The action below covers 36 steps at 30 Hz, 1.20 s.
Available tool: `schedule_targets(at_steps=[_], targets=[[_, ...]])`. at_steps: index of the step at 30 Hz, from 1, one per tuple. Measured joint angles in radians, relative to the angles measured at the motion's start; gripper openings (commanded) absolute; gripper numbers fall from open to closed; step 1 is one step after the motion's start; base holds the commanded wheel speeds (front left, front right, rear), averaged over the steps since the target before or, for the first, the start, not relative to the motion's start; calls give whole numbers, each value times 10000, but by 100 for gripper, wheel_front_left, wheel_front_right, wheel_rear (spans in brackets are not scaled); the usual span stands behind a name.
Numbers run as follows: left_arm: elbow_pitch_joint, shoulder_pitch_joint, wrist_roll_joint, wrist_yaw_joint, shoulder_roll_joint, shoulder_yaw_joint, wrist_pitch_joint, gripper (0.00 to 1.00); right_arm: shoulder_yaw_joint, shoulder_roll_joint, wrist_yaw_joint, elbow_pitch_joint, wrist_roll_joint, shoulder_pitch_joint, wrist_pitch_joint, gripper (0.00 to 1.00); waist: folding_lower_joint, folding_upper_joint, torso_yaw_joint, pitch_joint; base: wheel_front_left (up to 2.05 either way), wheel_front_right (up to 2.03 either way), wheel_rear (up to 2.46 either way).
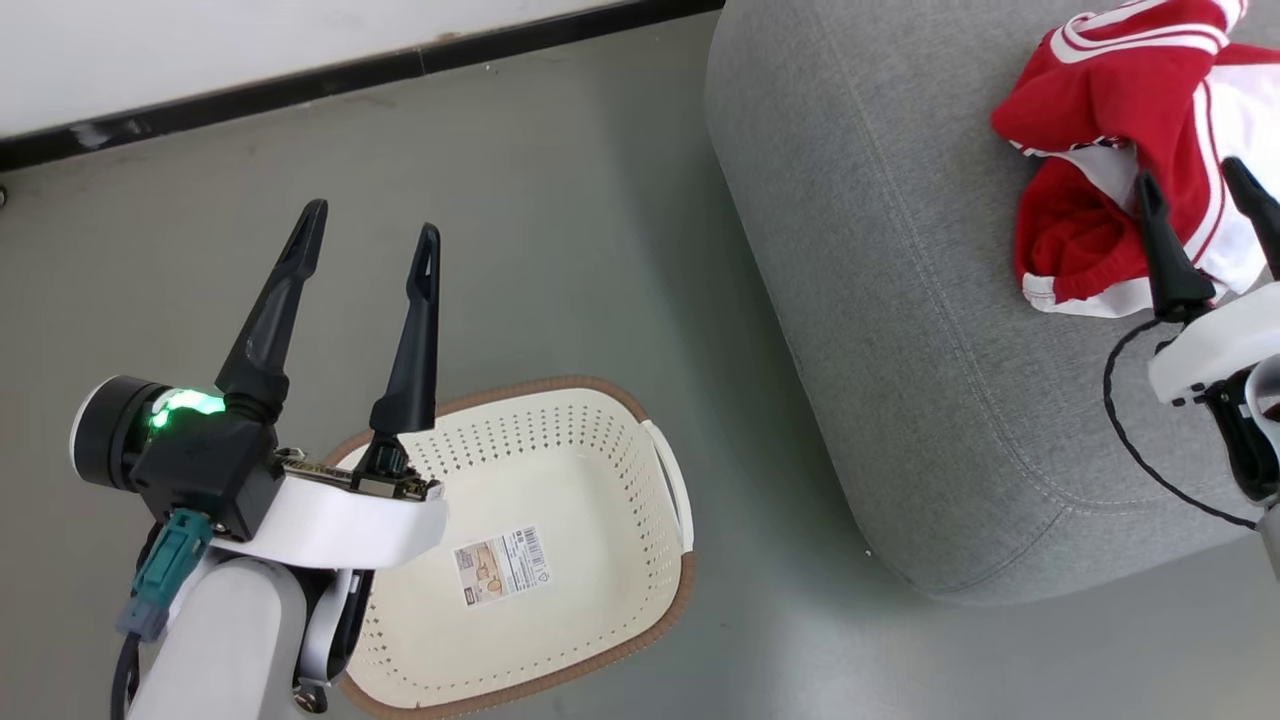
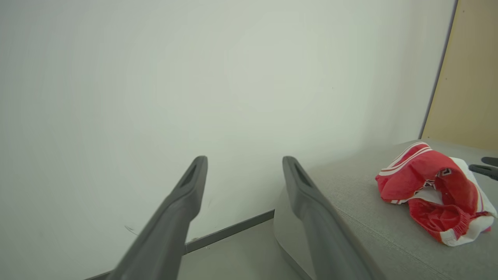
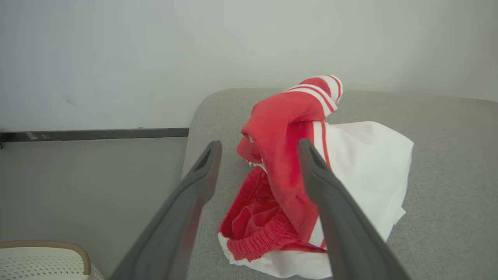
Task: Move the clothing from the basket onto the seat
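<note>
The clothing, a crumpled red heap with white trim and panels, lies on the grey seat near its far right part; it also shows in the left wrist view and the right wrist view. My right gripper hovers over the heap, open, with the cloth lying loose between and below its fingers. The cream basket with a brown rim stands on the floor at lower centre, holding nothing but a label. My left gripper is open in the air above the basket's left side.
Grey floor runs between basket and seat. A white wall with a dark baseboard closes the far side. A tan panel stands beyond the seat. A black cable loops from my right wrist.
</note>
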Motion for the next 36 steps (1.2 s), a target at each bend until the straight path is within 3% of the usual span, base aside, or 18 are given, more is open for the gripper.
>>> schedule_targets(at_steps=[11, 24, 36], targets=[[690, 646, -345, 449, -123, 617, -150, 100, 123, 42, 0, -1590, 316, 360, -828, 100, 0, 0, 39, -671, 0, 0, 0], [1415, 1813, -614, 955, -205, 1453, -249, 100, 336, 328, 0, -2936, 257, 967, -1118, 100, 1, 0, 654, -1714, 0, 0, 0], [1595, 2676, -711, 1058, -506, 1638, -251, 100, -268, 1124, 0, -3467, -174, 2429, -1191, 100, 0, 0, 1321, -2726, 0, 0, 0]])
